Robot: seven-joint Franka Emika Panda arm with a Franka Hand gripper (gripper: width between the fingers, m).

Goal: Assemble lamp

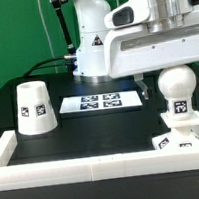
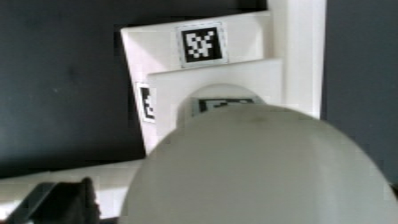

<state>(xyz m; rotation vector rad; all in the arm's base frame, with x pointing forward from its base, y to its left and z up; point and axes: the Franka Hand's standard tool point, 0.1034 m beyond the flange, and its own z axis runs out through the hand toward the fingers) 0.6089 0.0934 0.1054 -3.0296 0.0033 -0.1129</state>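
Observation:
The round-headed bulb (image 1: 176, 84) stands upright on the small square base (image 1: 181, 138) at the exterior view's right, near the front wall. My gripper (image 1: 173, 76) is lowered around the bulb's head, and one dark finger (image 1: 146, 80) shows just beside it with a small gap. In the wrist view the bulb's head (image 2: 249, 165) fills the near part, the base (image 2: 222, 70) lies beyond it, and one finger (image 2: 54, 205) stands apart from the bulb. The other finger is hidden. The tapered shade (image 1: 33, 106) stands alone at the exterior view's left.
The marker board (image 1: 98, 102) lies flat at the back middle of the black table. A low white wall (image 1: 96, 166) runs along the front and left edges. It also shows next to the base in the wrist view (image 2: 302, 50). The robot's base (image 1: 90, 38) stands behind.

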